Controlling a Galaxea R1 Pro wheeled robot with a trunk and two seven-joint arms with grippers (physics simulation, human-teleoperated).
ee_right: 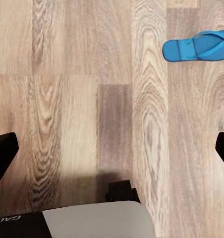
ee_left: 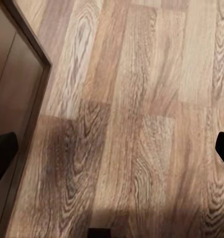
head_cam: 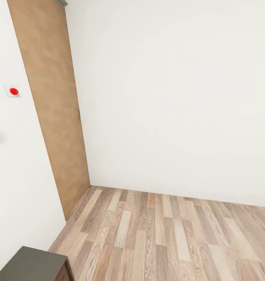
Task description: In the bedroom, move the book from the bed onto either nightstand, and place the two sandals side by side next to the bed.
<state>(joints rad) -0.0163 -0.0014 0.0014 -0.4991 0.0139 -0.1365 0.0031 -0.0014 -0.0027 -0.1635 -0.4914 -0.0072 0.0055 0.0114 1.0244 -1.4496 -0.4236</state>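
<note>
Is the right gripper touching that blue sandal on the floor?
Apart. The right wrist view shows bare wood floor between the sandal and both fingers of the right gripper.

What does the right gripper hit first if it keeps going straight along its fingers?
Probably the bare wood-plank floor. The right gripper is open and empty, aimed down at it. The blue sandal lies well off that line. Depth unclear.

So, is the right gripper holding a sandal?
No, the right gripper is open and holds nothing; one blue sandal lies apart from it on the floor.
</note>
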